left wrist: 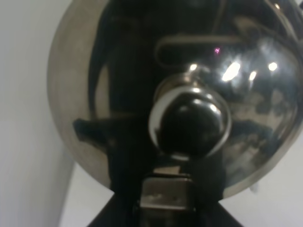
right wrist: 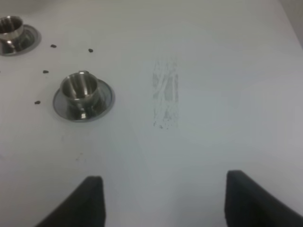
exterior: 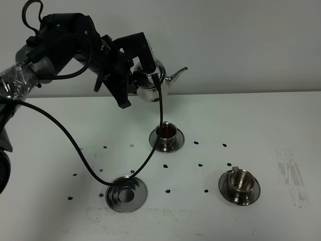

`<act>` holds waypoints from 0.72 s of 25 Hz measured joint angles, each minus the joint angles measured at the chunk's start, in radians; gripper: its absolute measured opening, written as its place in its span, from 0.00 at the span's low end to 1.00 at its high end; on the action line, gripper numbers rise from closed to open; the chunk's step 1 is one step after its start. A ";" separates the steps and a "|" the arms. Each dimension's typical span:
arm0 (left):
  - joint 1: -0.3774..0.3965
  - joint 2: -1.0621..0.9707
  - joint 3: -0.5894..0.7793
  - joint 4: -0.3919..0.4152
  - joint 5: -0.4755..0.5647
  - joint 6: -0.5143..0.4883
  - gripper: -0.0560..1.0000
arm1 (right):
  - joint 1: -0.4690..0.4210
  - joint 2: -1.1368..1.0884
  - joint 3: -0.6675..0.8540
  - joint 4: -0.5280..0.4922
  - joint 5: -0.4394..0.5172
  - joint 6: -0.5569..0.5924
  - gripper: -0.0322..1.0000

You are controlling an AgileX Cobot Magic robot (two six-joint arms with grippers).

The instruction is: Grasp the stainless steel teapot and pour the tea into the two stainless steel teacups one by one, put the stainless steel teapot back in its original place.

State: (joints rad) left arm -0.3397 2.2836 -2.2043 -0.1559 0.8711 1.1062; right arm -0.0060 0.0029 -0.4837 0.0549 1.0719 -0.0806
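The stainless steel teapot (exterior: 149, 92) hangs in the air above the back of the table, spout (exterior: 178, 74) pointing right. My left gripper (exterior: 142, 76) is shut on the teapot's handle side. In the left wrist view the teapot (left wrist: 85, 94) and its lid knob (left wrist: 189, 124) fill the picture. Below the pot, one teacup (exterior: 166, 132) on its saucer holds dark tea. The other teacup (exterior: 239, 181) (right wrist: 79, 87) stands empty at the front right. The empty round saucer (exterior: 126, 194) lies at the front left. My right gripper (right wrist: 165, 201) hovers open over bare table, right of the empty cup.
A black cable (exterior: 75, 143) droops from the left arm down to the table beside the empty saucer. Small dark specks (exterior: 200, 165) dot the white table (exterior: 281, 115) around the cups. A scuffed grey smear (right wrist: 165, 92) marks the surface at the right.
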 joint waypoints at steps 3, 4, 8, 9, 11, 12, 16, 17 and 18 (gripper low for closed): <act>-0.015 0.013 0.000 -0.039 -0.047 0.091 0.30 | 0.000 0.000 0.000 0.000 0.000 0.000 0.57; -0.019 0.020 0.000 -0.048 -0.062 0.116 0.30 | 0.000 0.000 0.000 0.000 0.000 0.000 0.57; -0.031 0.051 0.000 -0.070 -0.100 0.212 0.30 | 0.000 0.000 0.000 0.000 0.000 0.000 0.57; -0.033 0.057 0.000 -0.072 -0.113 0.234 0.30 | 0.000 0.000 0.000 0.000 0.000 0.000 0.57; -0.036 0.067 0.000 -0.093 -0.141 0.272 0.30 | 0.000 0.000 0.000 0.000 0.000 0.000 0.57; -0.036 0.070 0.000 -0.108 -0.152 0.294 0.30 | 0.000 0.000 0.000 0.000 0.000 0.000 0.57; -0.039 0.079 0.000 -0.166 -0.191 0.355 0.30 | 0.000 0.000 0.000 0.000 0.000 0.000 0.57; -0.042 0.080 0.000 -0.177 -0.190 0.361 0.30 | 0.000 0.000 0.000 0.000 0.000 0.000 0.57; -0.046 0.080 0.000 -0.191 -0.190 0.365 0.30 | 0.000 0.000 0.000 0.000 0.000 0.000 0.57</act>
State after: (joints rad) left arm -0.3860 2.3635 -2.2043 -0.3465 0.6815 1.4709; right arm -0.0060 0.0029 -0.4837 0.0549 1.0719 -0.0806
